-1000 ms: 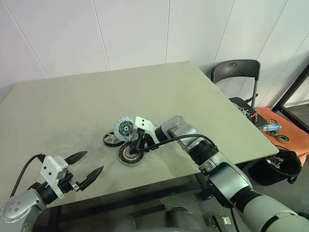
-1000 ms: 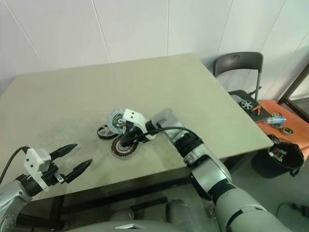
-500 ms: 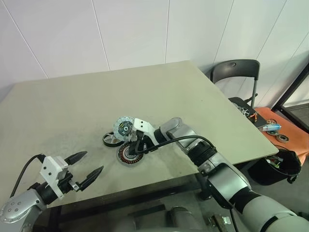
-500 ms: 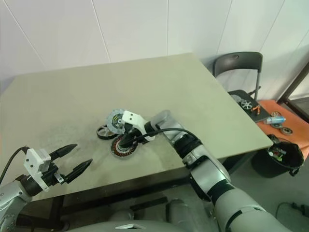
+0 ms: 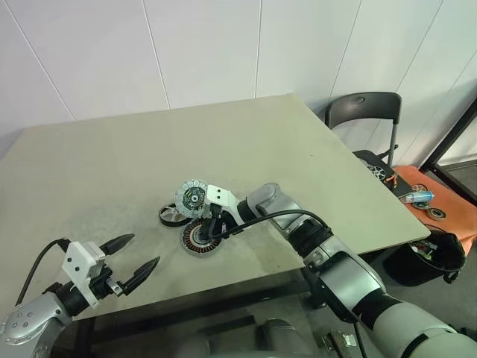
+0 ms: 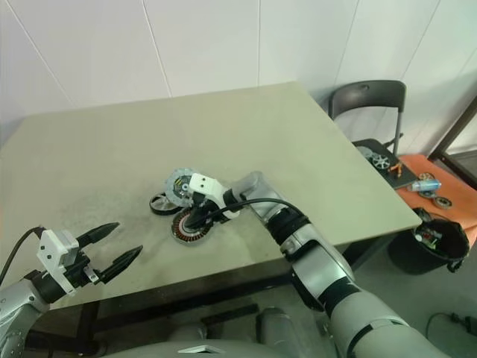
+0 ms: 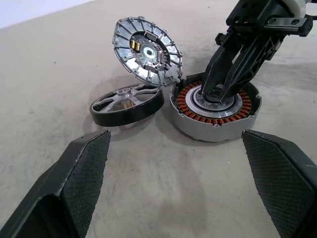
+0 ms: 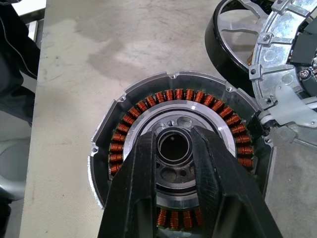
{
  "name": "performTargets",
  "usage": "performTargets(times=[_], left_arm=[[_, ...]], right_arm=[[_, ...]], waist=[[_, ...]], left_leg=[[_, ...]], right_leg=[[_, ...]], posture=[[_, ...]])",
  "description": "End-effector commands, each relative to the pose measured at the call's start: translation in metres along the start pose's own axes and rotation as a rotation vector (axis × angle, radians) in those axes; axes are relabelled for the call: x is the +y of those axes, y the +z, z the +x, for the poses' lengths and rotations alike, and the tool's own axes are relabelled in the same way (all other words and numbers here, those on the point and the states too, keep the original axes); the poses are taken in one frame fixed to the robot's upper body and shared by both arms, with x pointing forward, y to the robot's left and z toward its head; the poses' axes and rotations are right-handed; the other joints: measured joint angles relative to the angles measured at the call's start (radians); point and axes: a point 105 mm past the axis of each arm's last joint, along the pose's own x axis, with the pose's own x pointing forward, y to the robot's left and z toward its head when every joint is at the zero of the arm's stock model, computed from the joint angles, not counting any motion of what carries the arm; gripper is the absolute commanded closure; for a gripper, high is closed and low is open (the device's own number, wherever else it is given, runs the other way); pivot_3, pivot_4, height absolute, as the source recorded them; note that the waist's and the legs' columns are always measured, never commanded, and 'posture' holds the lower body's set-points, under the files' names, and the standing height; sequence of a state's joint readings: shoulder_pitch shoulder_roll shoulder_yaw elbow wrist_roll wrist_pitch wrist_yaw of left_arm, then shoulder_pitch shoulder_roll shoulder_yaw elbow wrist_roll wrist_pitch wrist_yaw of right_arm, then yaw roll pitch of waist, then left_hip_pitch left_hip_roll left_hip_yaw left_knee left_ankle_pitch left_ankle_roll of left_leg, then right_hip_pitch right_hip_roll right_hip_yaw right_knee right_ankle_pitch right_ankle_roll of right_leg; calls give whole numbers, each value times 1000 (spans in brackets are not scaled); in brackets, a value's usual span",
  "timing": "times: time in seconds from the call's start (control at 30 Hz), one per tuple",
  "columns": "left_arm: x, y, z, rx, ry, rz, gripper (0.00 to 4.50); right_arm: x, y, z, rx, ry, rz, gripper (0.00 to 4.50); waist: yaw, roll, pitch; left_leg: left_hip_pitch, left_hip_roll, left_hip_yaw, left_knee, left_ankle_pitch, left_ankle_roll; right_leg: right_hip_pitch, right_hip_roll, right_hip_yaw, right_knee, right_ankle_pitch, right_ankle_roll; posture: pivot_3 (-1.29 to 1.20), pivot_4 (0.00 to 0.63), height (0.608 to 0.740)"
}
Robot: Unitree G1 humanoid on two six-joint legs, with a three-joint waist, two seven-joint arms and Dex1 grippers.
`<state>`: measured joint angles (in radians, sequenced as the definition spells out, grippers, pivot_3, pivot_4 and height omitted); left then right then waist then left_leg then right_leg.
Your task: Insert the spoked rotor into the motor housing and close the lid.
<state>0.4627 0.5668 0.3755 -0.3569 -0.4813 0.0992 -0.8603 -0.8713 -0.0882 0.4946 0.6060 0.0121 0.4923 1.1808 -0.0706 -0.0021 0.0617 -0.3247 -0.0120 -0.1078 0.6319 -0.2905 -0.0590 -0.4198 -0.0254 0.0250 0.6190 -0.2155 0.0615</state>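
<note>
The motor housing [image 5: 200, 240], a round metal disc with copper windings, lies flat near the table's front middle. My right gripper [image 8: 173, 144] points down into its centre, fingers closed against the dark centre ring [image 8: 173, 147]. The spoked rotor [image 7: 127, 104], a black ring with silvery spokes, lies flat just left of the housing. The lid [image 7: 146, 52] stands tilted behind both, its segmented face towards me, its lower edge by the housing's rim. My left gripper [image 5: 145, 249] hovers open over the table's front left, well apart from the parts and with nothing in it.
The table [image 5: 112, 164] spreads wide around the parts, its front edge close below them. Off its right side stand a dark chair [image 5: 365, 112], an orange surface [image 5: 436, 195] with small parts, and a black bin [image 5: 436, 257].
</note>
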Motion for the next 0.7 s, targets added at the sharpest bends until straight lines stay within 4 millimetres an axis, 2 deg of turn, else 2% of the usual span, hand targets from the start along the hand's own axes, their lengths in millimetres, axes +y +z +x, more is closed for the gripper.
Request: performTargets(times=[0.03,0.4,0.43,0.7], left_arm=[[1,12,2,-30,-5,51,0],[1,12,2,-29,-3,54,0],[1,12,2,-29,-2,53,0],[1,13,3,-29,-3,52,0]], right_arm=[[-3,15,-1,-26,-14,-41,3844],[-4,13,-3,-13,-12,-59,3844],[-4,14,-4,-16,-12,-61,3120],[4,42,-15,-90,12,-108,418]], waist=[[0,0,0],[0,0,0],[0,0,0],[0,0,0]], left_leg=[[0,0,0,0,0,0],[0,0,0,0,0,0],[0,0,0,0,0,0],[0,0,0,0,0,0]], right_leg=[[0,0,0,0,0,0],[0,0,0,0,0,0],[0,0,0,0,0,0],[0,0,0,1,0,0]], posture=[[0,0,740],[0,0,740],[0,0,740],[0,0,740]])
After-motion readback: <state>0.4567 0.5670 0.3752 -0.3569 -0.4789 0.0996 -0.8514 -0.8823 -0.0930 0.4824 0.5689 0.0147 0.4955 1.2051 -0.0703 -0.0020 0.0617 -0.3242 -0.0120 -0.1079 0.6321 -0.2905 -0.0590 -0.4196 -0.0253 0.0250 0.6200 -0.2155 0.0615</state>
